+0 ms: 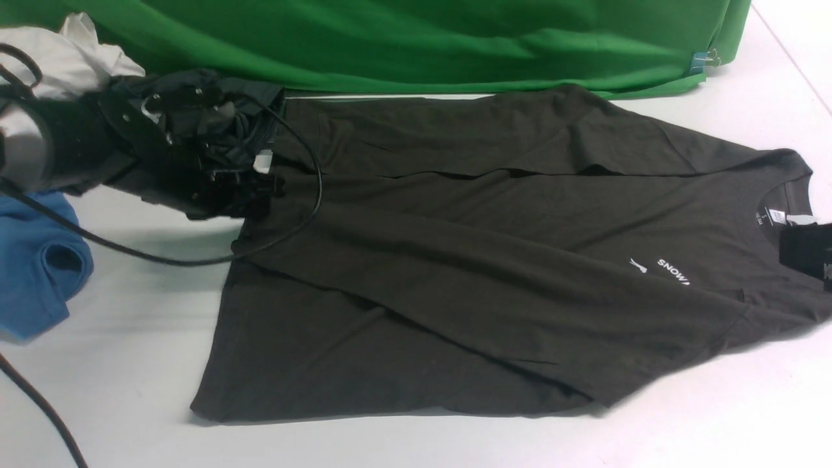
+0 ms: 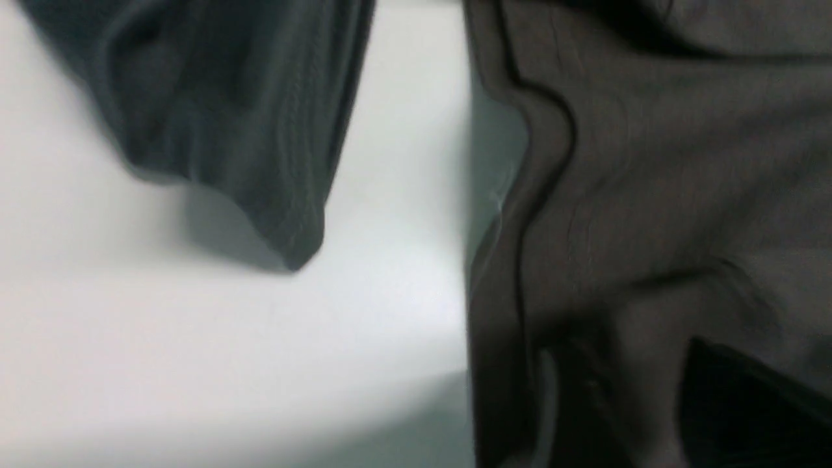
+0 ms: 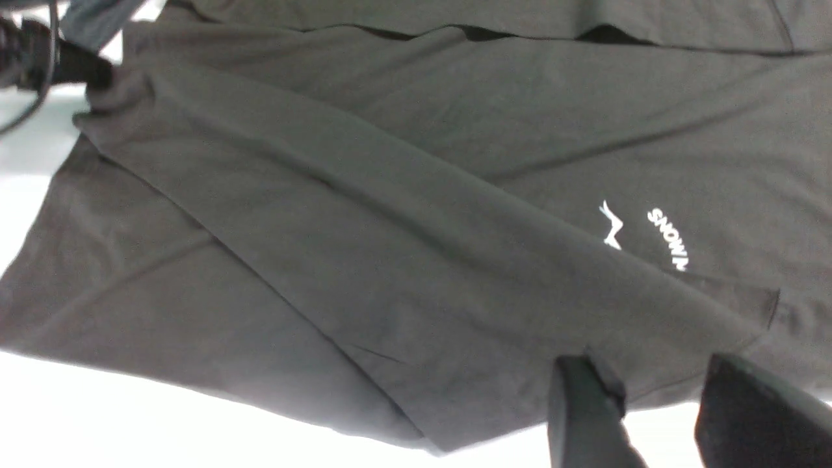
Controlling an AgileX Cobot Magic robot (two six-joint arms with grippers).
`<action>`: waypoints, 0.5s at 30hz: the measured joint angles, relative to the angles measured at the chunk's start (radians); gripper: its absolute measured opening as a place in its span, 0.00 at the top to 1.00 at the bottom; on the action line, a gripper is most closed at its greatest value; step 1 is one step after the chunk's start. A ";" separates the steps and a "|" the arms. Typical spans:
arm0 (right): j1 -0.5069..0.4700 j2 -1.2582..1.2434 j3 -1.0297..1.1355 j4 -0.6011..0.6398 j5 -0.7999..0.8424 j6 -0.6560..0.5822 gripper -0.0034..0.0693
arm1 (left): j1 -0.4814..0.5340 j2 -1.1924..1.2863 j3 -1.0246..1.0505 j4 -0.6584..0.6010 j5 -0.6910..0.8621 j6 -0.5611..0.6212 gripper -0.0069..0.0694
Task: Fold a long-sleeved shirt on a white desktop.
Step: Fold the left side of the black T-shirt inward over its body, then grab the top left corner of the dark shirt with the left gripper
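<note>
The long-sleeved shirt lies flat on the white desktop, collar to the right and hem to the left, with both sleeves folded across the body. Its white lettering and neck label show. My left gripper is at the near sleeve's cuff, by the shirt's hem. In the left wrist view its blurred fingers stand apart around a fold of the shirt, left gripper. My right gripper hovers at the collar end. It is open high over the shirt's edge, with cloth and bare table between its fingers.
A green cloth runs along the back. At the left lie a blue shirt, a white garment and a charcoal-grey garment, also seen close by. A black cable loops over the shirt's left end.
</note>
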 joint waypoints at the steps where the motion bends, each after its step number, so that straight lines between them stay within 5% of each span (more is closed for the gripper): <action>1: 0.000 0.000 0.000 0.005 -0.008 -0.033 0.62 | 0.000 0.000 -0.015 0.005 0.006 -0.012 0.45; 6: 0.001 0.035 -0.018 0.114 -0.082 -0.135 0.62 | 0.011 0.041 -0.233 0.042 0.159 -0.202 0.12; 9: 0.011 0.092 -0.053 0.196 -0.108 -0.251 0.62 | 0.024 0.130 -0.414 0.057 0.268 -0.290 0.05; 15: 0.036 0.196 -0.121 0.229 -0.119 -0.305 0.62 | 0.026 0.304 -0.631 0.023 0.426 -0.342 0.05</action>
